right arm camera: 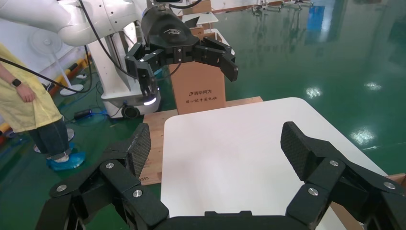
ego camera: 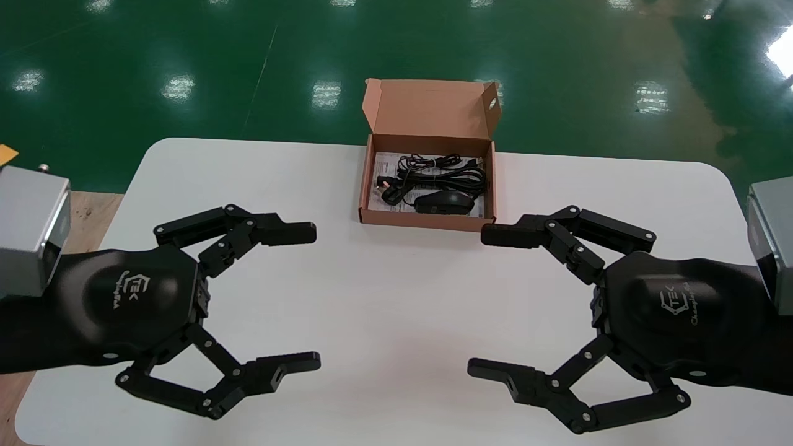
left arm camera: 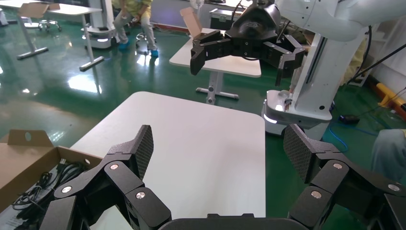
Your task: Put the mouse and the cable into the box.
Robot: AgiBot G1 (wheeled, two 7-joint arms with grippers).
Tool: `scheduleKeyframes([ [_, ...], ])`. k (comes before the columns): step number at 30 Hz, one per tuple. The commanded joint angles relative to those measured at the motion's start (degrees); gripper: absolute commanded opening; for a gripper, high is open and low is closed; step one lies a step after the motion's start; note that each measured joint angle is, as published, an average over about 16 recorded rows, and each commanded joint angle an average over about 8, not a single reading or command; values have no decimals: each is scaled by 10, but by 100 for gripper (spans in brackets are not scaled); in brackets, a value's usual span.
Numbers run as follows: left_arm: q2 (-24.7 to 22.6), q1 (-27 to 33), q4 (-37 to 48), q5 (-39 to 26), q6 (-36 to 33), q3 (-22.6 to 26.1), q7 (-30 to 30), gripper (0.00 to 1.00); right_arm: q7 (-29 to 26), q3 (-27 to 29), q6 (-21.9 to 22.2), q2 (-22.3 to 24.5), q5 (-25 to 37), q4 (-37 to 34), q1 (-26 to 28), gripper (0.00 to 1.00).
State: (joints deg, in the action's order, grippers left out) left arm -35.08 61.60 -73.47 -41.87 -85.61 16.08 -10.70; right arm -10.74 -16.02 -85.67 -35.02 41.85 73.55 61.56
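Both claws are spread wide and hold nothing. Left gripper [ego camera: 313,296] hangs at approx 8 o'clock over the table, right gripper [ego camera: 480,301] at approx 4 o'clock. Their tips face each other across the middle, well apart. Neither touches the box or its contents.

Green floor [ego camera: 186,62] w/ light reflections fills the bkgd past 12 o'clock. White table [ego camera: 396,297], rounded corners, takes up most of the head view.

Cardboard box [ego camera: 427,220] sits at 12 o'clock on the table, near the far edge and farther out than both grippers. R gripper's upper finger comes near the box's 5 o'clock corner w/o touching it. Lid flap [ego camera: 430,105] is open and stands up from the box's 12 o'clock wall, w/ a holed side tab at its 3 o'clock end.

Inside, a printed leaflet [ego camera: 379,186] lines the bottom and shows mostly on the 9 o'clock side. Black cable [ego camera: 441,173] lies coiled on it, from centre to 12 o'clock, w/ a plug end at approx 8 o'clock. Black mouse [ego camera: 445,202] lies at 6 o'clock in the box, just beside the near wall and against the coil. Can't tell if the cable joins the mouse. Both mouse & cable are inside the box.

Left wrist view also catches a box corner w/ the coil in it, beside one L finger. Right wrist view shows only bare tabletop btwn its fingers.
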Motion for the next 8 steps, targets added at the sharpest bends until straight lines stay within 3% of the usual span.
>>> scheduleKeyframes([
  [1,0,0,0,0,0,0,0,100,0,0,0,0,0,0,0,100],
  [8,0,0,0,0,0,0,0,100,0,0,0,0,0,0,0,100],
])
